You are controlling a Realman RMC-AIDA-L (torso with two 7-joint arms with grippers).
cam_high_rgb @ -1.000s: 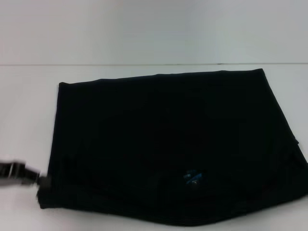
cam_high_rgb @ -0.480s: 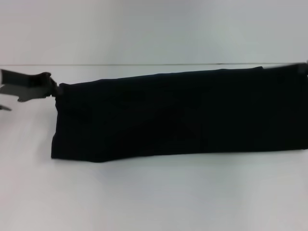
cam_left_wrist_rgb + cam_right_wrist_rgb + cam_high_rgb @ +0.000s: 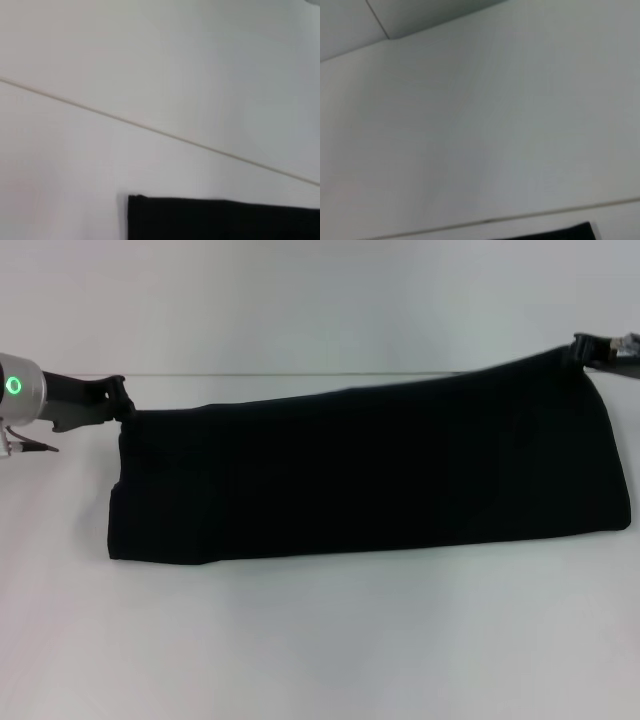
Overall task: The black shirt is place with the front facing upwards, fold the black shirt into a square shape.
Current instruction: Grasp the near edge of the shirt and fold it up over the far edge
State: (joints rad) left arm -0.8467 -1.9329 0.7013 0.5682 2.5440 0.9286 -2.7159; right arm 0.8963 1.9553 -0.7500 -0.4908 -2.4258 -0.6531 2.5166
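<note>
In the head view the left gripper (image 3: 122, 408) sits at about 9 o'clock, pinched closed on the upper left corner of the black shirt (image 3: 365, 475). Its arm runs off the left edge, where a silver cuff with a green ring light is partly cut off. The black shirt stretches as a long dark band across the middle of the white table (image 3: 320, 640), from 9 o'clock toward 2 o'clock, its top edge climbing to the right. Its lower edge appears to rest on the table, while the top edge is held up between the two grippers. No lettering or neck label can be made out; the cloth reads as one flat black mass, and any folds in it are hard to tell. At about 2 o'clock the right gripper (image 3: 583, 350) is clamped on the shirt's upper right corner, with most of that arm cut off by the right edge. The left wrist view catches only a corner of the shirt (image 3: 215, 220) against the table (image 3: 60, 170); the right wrist view shows a mere sliver of it (image 3: 570, 232), and neither shows any fingers.
</note>
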